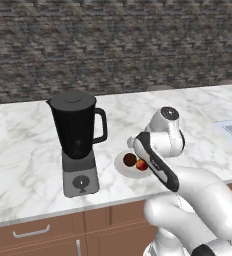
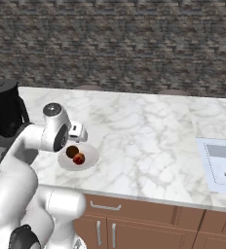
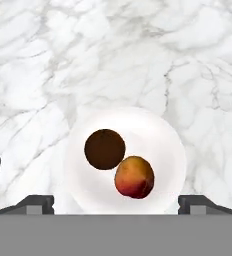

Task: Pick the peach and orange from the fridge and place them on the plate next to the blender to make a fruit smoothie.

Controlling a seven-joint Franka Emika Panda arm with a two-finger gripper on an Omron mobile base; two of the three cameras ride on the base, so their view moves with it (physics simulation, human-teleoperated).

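The small white plate (image 3: pixel 155 132) lies on the marble counter with both fruits on it. The dark orange (image 3: pixel 104 149) and the reddish peach (image 3: pixel 134 177) rest side by side and touch. My gripper (image 3: pixel 115 204) hangs above the plate, open, its fingertips (image 3: pixel 38 202) spread wide with nothing between them. From the base, the plate (image 1: pixel 121 168) holds the orange (image 1: pixel 130 159) and peach (image 1: pixel 142 164) just right of the black blender (image 1: pixel 77 135). The gripper (image 2: pixel 77 137) sits over the plate (image 2: pixel 89 156). The fridge is out of view.
The blender (image 2: pixel 5 114) stands close to the left of the plate. A sink (image 2: pixel 222 165) is set into the counter far right. Wooden drawers (image 1: pixel 33 232) run below the counter edge, and a dark stone wall (image 1: pixel 113 40) backs it.
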